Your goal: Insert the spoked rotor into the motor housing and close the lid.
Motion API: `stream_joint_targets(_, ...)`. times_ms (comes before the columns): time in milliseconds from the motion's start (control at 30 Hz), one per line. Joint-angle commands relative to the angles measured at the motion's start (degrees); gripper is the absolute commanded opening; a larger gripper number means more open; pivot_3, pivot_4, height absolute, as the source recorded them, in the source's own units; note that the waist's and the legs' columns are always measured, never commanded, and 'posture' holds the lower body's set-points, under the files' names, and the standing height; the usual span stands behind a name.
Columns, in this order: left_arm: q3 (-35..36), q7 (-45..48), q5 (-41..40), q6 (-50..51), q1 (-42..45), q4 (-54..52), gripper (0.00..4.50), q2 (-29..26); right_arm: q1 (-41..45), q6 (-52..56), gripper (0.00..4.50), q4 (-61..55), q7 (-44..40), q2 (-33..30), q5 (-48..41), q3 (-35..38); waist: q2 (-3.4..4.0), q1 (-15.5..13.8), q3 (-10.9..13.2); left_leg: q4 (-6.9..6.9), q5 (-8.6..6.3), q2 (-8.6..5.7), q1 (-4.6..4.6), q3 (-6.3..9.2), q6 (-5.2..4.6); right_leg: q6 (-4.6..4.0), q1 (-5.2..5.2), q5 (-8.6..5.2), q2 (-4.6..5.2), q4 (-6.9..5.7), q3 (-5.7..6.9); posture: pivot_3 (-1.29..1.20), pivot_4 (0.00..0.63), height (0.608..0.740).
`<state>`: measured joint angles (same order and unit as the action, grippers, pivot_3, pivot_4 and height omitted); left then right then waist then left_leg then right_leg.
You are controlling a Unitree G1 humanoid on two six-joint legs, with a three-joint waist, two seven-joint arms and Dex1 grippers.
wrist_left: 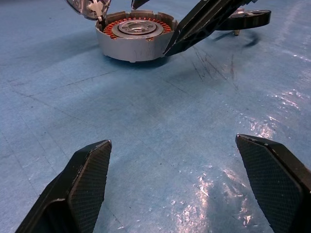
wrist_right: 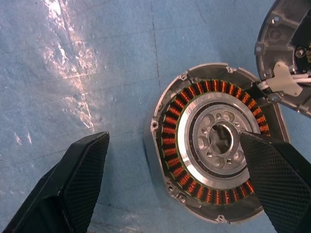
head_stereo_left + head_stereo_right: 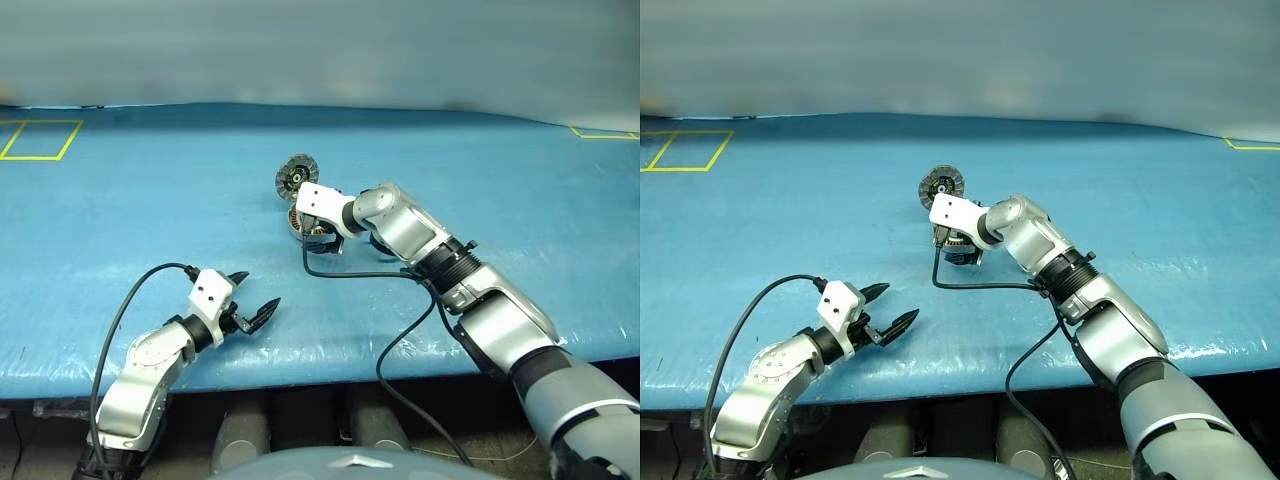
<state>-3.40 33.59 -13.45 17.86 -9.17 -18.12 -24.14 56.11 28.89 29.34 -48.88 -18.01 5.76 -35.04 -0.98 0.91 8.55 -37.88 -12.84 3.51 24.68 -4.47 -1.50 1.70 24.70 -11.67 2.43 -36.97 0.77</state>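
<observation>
The motor housing (image 2: 171, 130), a round grey cup with copper coils and a silver hub, sits mid-table. Its hinged lid (image 3: 297, 178) stands open at the far side, ribbed face showing. My right gripper (image 2: 172, 141) hovers open just above the housing, one finger over the coils and the other over bare table beside it, holding nothing. In the left wrist view a dark ring, the spoked rotor (image 1: 248, 18), lies on the table just beyond the right gripper's fingers (image 1: 204, 22). My left gripper (image 3: 257, 290) is open and empty near the front edge, well short of the housing (image 1: 133, 36).
The blue table cover (image 3: 150, 200) is glossy and wrinkled. Yellow tape marks lie at the far left (image 3: 40, 140) and the far right (image 3: 605, 132). A black cable (image 3: 350, 272) from the right wrist trails across the table in front of the housing.
</observation>
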Motion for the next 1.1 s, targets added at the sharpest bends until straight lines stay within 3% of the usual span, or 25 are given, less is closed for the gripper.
stream_joint_targets(33,0.2,-0.5,0.2,-1.9,-0.3,-2.6,4.45,0.3,1.8,-2.6,4.5,2.3,-0.2,1.0,1.2,2.4,0.01,0.1,0.0,0.0,0.0,0.01,0.0,0.0,0.0,0.0,0.0,0.0,0.0,0.0,0.0,0.0,0.15,0.74)
stream_joint_targets(467,0.4,-1.5,0.2,-2.6,-1.1,-2.5,4.45,0.3,0.9,-7.4,4.5,8.0,-2.2,4.7,3.2,4.1,0.02,0.4,0.0,0.0,0.0,0.01,-0.02,0.01,0.0,0.0,0.0,0.0,0.0,-0.01,0.0,0.0,0.15,0.74)
stream_joint_targets(567,0.4,-1.6,0.2,-2.6,-1.2,-2.4,4.5,0.2,0.4,-7.3,3.92,8.0,-2.5,5.0,4.1,3.8,0.02,0.5,0.0,0.02,0.0,0.01,-0.02,0.02,0.0,0.0,0.0,0.0,0.0,-0.02,-0.01,0.0,0.15,0.74)
stream_joint_targets(767,0.4,-1.6,0.3,-2.9,-1.0,-2.2,4.5,0.1,-0.6,-6.0,2.04,7.9,-2.5,5.3,5.5,4.4,0.03,0.6,0.0,0.04,0.0,0.02,-0.08,0.01,0.01,-0.02,-0.02,-0.01,0.0,-0.01,0.0,0.0,0.15,0.74)
stream_joint_targets(933,2.1,-2.3,0.3,-5.9,-0.4,-0.9,4.5,0.6,-3.6,0.0,1.98,2.2,-2.5,5.7,3.9,6.9,0.03,0.6,0.0,0.01,0.01,0.05,-0.2,0.02,0.03,-0.03,-0.09,0.0,0.02,-0.07,0.0,0.0,0.15,0.74)
stream_joint_targets(1100,4.3,-1.8,0.5,-12.0,-2.0,0.5,4.5,0.3,-12.3,11.7,1.96,-14.2,-1.6,6.5,3.2,6.6,0.04,0.6,-0.2,0.13,-0.01,0.04,-0.18,0.01,0.04,-0.08,-0.04,-0.02,0.07,-0.05,-0.01,0.0,0.15,0.74)
